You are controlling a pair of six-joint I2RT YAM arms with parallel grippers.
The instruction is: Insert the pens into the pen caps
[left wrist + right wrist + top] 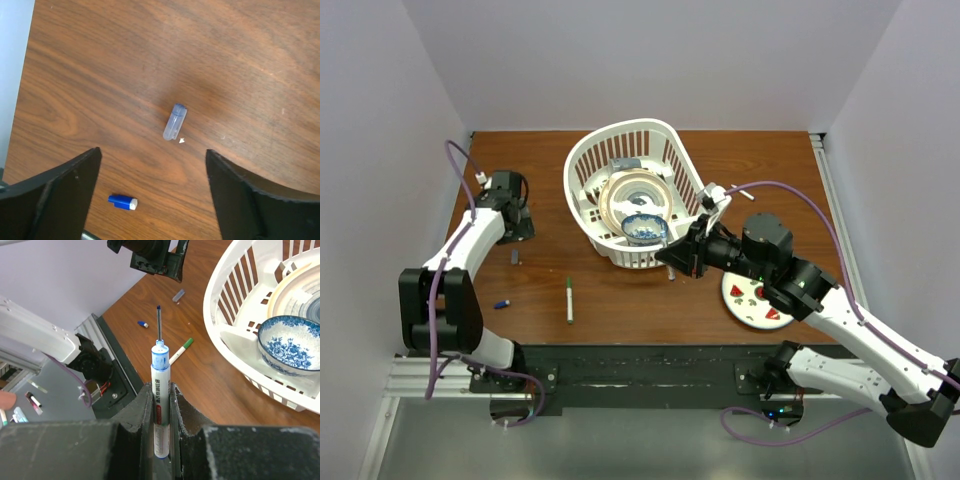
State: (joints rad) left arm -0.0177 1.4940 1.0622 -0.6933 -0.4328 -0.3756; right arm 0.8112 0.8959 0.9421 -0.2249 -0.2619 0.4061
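Right gripper (161, 392) pinches an uncapped pen (160, 365) (lower barrel visible between fingers).

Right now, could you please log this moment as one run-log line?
left claw: open, aimed at grey cap | right claw: shut on uncapped pen | blue cap: lying loose

Wood-grain table (125, 60) — translucent plastic cap (174, 121), glossy pen (160, 380).

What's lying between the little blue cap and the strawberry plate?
A white pen with a green end lies on the table between the blue cap and the plate. The top view shows it.
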